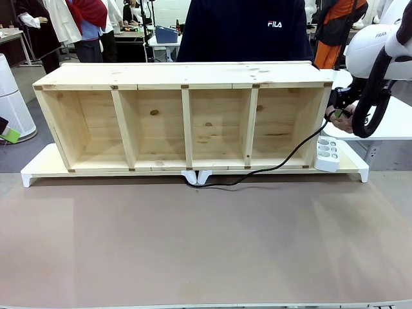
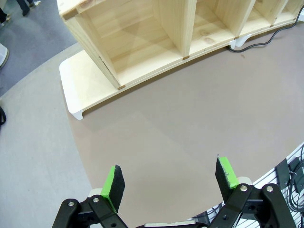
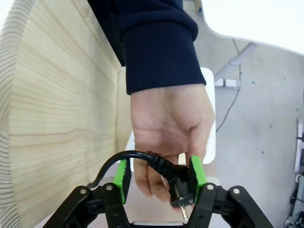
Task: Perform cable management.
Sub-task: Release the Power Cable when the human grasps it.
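The black cable [image 1: 283, 159] runs from under the middle of the wooden shelf [image 1: 180, 119] up to the shelf's right end. There my right gripper [image 1: 339, 112] meets a person's hand. In the right wrist view the gripper [image 3: 159, 175] is open around the cable's plug end [image 3: 178, 183], which sits between the green pads with its prongs pointing down. The person's hand [image 3: 166, 114] still has its fingers behind the plug. My left gripper [image 2: 171, 178] hangs open over bare table near the shelf's left end, holding nothing. A stretch of cable [image 2: 259, 45] shows far off in that view.
The shelf lies on a low white riser [image 1: 38, 168]. A white power strip [image 1: 327, 153] stands at the riser's right end, beside the cable. The person in a dark top [image 1: 244, 29] stands behind the shelf. A white table [image 1: 393, 122] is at the right.
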`<state>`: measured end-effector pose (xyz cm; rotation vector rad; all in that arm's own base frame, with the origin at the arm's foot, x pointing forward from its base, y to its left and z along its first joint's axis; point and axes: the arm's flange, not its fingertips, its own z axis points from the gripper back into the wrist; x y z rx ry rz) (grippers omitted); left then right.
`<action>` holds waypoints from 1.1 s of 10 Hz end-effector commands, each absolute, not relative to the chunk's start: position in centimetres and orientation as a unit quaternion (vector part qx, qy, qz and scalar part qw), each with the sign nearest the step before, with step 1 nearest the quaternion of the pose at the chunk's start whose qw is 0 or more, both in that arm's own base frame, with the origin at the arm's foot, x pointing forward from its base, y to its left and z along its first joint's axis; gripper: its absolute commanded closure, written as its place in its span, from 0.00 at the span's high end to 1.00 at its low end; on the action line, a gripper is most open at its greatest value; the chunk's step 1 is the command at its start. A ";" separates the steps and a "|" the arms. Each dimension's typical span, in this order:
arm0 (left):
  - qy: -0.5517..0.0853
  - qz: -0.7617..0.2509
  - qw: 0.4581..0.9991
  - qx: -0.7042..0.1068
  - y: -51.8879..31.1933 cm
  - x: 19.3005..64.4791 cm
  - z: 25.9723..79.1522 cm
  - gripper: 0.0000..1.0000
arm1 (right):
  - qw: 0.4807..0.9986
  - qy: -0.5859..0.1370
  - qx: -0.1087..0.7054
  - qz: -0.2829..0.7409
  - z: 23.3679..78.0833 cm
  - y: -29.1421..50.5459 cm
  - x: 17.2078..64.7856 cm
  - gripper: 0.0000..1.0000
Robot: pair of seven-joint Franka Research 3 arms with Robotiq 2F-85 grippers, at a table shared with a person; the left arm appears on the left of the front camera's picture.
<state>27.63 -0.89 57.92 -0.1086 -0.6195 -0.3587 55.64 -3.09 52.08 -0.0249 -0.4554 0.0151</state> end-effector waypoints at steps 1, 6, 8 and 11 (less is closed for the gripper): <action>-0.299 -0.172 0.937 -0.057 -0.9 27.5 57.9 1.00 | 0.973 -0.229 -0.006 0.001 52.6 -3.1 56.0 1.00; -0.299 -0.172 0.937 -0.057 -0.9 27.5 57.9 1.00 | 0.970 -0.245 -0.006 0.006 52.4 -3.1 56.6 1.00; -0.299 -0.172 0.937 -0.057 -0.9 27.5 57.9 1.00 | 0.973 -0.231 -0.013 0.007 52.6 -3.2 55.8 1.00; -0.299 -0.172 0.937 -0.057 -0.9 27.5 57.9 1.00 | 0.973 -0.231 -0.013 0.007 52.6 -3.2 55.8 1.00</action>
